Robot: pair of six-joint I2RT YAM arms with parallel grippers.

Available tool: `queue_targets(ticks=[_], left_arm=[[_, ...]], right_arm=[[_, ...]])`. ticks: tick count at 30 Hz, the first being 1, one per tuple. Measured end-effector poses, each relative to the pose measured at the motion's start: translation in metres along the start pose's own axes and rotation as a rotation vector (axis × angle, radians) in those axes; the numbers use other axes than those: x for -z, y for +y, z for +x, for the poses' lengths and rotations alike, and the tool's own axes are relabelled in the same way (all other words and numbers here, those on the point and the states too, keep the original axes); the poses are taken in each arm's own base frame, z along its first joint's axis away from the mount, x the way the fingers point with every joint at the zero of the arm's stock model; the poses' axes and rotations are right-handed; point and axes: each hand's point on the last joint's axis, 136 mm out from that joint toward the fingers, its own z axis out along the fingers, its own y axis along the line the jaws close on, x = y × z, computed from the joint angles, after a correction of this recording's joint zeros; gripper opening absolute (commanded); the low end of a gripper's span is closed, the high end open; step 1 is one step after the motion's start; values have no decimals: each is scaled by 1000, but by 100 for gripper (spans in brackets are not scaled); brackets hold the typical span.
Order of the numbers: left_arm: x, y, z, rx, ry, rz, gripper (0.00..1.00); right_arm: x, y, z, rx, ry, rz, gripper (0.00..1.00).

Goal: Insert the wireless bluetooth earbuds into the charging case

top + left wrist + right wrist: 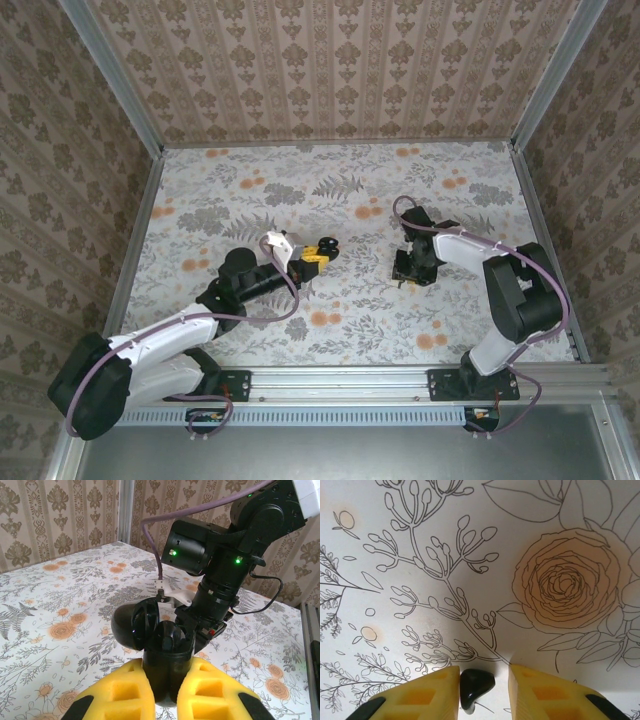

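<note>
My left gripper is shut on the black charging case and holds it upright well above the table. The case's lid is swung open to the left. A rounded black shape sits in the case's mouth; I cannot tell whether it is an earbud. From above, the case is at mid-table. My right gripper points straight down at the table. One tiny black earbud lies between its yellow fingers, touching the left one, with a gap to the right one.
The right arm's wrist stands close behind the held case. From above, the right gripper is a hand's width right of the left gripper. Patterned walls and metal rails enclose the floral table.
</note>
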Motion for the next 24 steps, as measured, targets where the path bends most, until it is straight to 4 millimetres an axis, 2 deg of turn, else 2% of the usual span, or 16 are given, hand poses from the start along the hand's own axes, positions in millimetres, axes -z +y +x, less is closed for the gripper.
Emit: queue_targets(ticks=[10,18,21,24], left_arm=[[2,1,-3,-3,-9,-5,0],[3,0,-5,-6,-16,-4,0],[3,0,-5,-6,-16,-4,0],[2,0,-5,-6,-16,-4,0]], right_arm=[[-1,7,4,30,12,15,21],[1,9,5,37,21,18,18],[8,11,5,41,15,15,18],[25,19,3,57,-19,-4,18]])
